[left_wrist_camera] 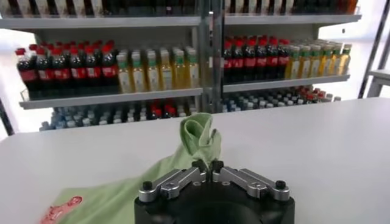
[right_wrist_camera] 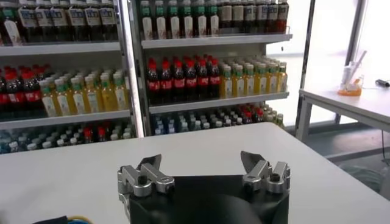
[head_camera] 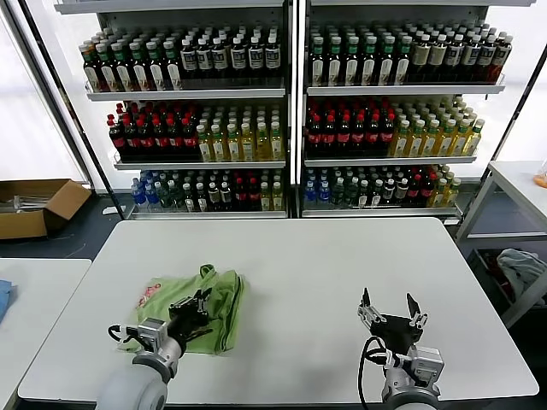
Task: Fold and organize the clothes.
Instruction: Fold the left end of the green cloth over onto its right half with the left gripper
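Cardboard box (head_camera: 34,207) on the floor far left. Left pincer (head_camera: 195,309) pressed together, pinching soft green shirt (head_camera: 218,299) fabric; in the left wrist view a puckered fold (left_wrist_camera: 200,137) rises just past the fingertips. Shirt lies crumpled on the white bench (head_camera: 325,273), left-front area, red print (head_camera: 150,293) facing up. Right pincer (head_camera: 392,306) spread wide, empty, above bare bench at right-front. Bottle shelves (head_camera: 291,120) behind.

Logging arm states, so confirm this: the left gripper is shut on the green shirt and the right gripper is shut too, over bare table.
One part is wrong. The right gripper is open, its fingers spread wide above the bare table, as the right wrist view shows. The left gripper is indeed shut on the green shirt.
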### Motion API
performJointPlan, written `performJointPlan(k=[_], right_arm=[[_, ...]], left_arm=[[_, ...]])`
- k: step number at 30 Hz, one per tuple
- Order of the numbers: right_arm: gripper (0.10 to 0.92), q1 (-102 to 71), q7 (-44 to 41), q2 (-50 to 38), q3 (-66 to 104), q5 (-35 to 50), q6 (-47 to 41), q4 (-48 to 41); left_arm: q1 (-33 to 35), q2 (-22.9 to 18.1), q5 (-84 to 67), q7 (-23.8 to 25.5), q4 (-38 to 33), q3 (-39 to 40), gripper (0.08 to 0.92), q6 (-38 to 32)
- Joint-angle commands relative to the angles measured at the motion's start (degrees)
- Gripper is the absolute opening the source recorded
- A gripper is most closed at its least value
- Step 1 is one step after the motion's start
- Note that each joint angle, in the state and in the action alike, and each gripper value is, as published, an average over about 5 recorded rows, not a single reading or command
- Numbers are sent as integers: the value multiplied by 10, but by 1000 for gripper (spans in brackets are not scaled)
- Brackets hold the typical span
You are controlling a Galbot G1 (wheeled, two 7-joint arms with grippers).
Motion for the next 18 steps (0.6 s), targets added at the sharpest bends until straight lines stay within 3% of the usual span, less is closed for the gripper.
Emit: performJointPlan(k=[1,11,18], right_arm=[[823,-7,0,0,0,-1,2,-1],[823,-10,-1,1,-3,-1,3,-3],[823,-9,-2,2,-4,-2,5,-6]], left_arm=[[-8,-17,9,1,18,36,101,3],[-25,-28,12,3,64,37,107,4],[-26,-36,-51,-1,68,49,272,-18]])
